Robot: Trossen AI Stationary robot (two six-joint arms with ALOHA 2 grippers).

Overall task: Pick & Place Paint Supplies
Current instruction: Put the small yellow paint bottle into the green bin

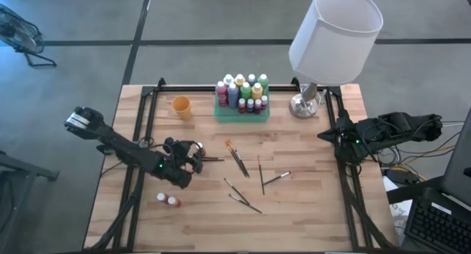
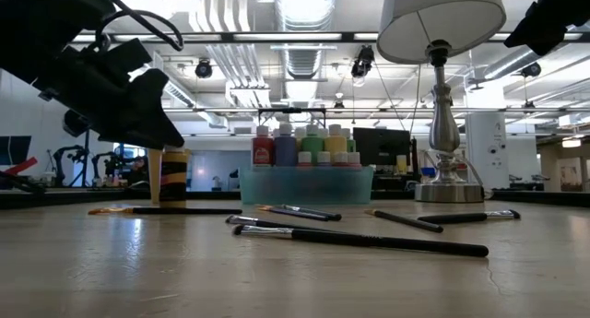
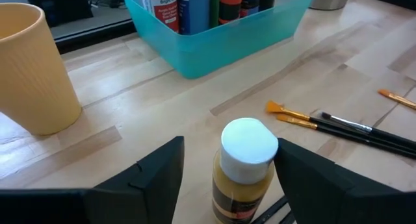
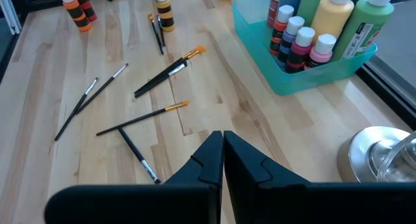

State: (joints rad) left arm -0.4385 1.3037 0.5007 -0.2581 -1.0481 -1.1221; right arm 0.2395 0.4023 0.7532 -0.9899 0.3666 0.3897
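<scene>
While hovering low over the left half of the pale plank table (image 1: pixel 309 210), straddling an upright yellow paint bottle (image 3: pixel 242 185) with the left gripper (image 3: pixel 229 149). Fingers released and spread to either side of the round white cap; showing a clear gap on one side, sitting close against the cap on the other. Not grasping.

Parking the right gripper (image 4: pixel 223 146) at the right table edge, near the lamp (image 1: pixel 335 33). Fingers clenched flat together, holding nothing.

Edges and open room:
- Running black frame rails (image 1: pixel 140 158) along the left and right table edges.
- Leaving bare wood open along the near edge and across the right front quarter.
- Crowding the far edge: ribbed orange cup (image 1: pixel 181 107), translucent green tray (image 1: pixel 241 114), chrome lamp base.

Task items:
- Standing packed inside the tray: paint bottles (image 1: pixel 243 88) in red, blue, green and yellow, with pale caps.
- Lying scattered at table centre, some crossing: thin dark-handled paintbrushes (image 1: pixel 260 173), several with orange bristles; one reaching to just beside the yellow paint bottle.
- Sitting near the front left, touching each other: two small bottles (image 1: pixel 168 199) with orange-red bodies and pale caps.
</scene>
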